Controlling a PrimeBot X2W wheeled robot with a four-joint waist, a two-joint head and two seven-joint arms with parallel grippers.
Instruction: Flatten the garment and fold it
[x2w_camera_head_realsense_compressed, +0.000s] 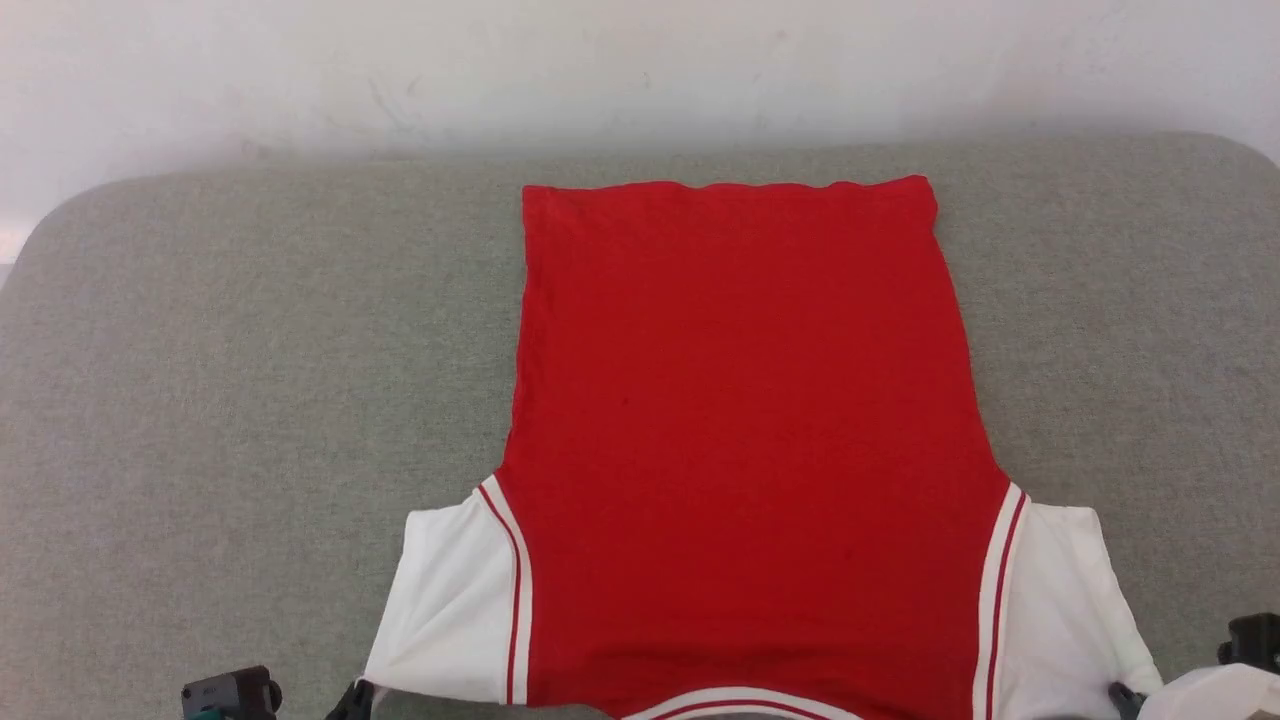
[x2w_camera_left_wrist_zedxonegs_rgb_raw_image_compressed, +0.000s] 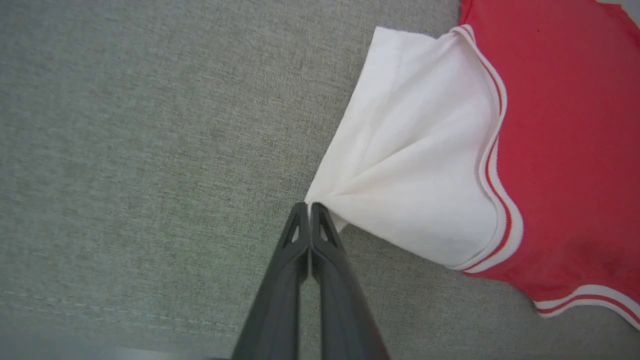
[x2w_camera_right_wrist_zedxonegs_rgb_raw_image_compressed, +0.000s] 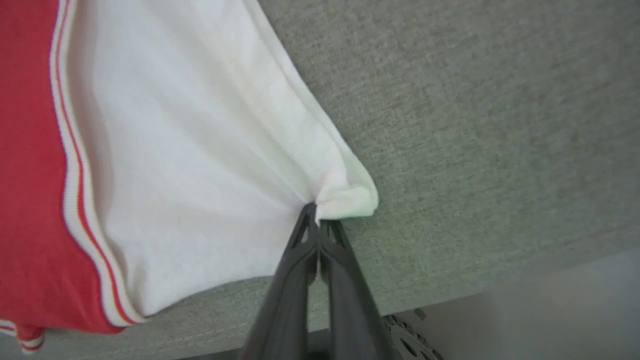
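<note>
Garment (x2w_camera_head_realsense_compressed: 740, 400) lies spread flat on the padded grey surface (x2w_camera_head_realsense_compressed: 250, 400), collar end toward us, hem end away. Nearest us, at the bottom edge of the head view, we note both claws at the sleeve tips. Left claw (x2w_camera_left_wrist_zedxonegs_rgb_raw_image_compressed: 310, 209): fingers pressed together, tips pinching the outer near corner of the white left sleeve (x2w_camera_left_wrist_zedxonegs_rgb_raw_image_compressed: 415, 150). Creases fan out from that pinch across the sleeve toward the shoulder seam. Right claw (x2w_camera_right_wrist_zedxonegs_rgb_raw_image_compressed: 316, 210): fingers likewise closed tight, pinching the outer corner of the white right sleeve (x2w_camera_right_wrist_zedxonegs_rgb_raw_image_compressed: 190, 150). A small wad of cuff fabric is bunched just beside the tips, and long folds run out from the pinch. We log a pale forearm (x2w_camera_head_realsense_compressed: 1215, 695) at the lower right corner of the head view, just beside the right sleeve. Between the two sleeves the collar (x2w_camera_head_realsense_compressed: 740, 705), white with a red stripe, is cut off by the bottom edge of the head view. Each sleeve meets the red body along a curved red-and-white striped trim (x2w_camera_head_realsense_compressed: 515, 590). Farther out, the body of the garment lies smooth, a plain red side up, narrowing a little toward its far end. The hem (x2w_camera_head_realsense_compressed: 730, 187) runs nearly straight, faintly wavy, near the far edge of the surface but short of it. Past that rounded edge we see a pale wall (x2w_camera_head_realsense_compressed: 640, 60).
</note>
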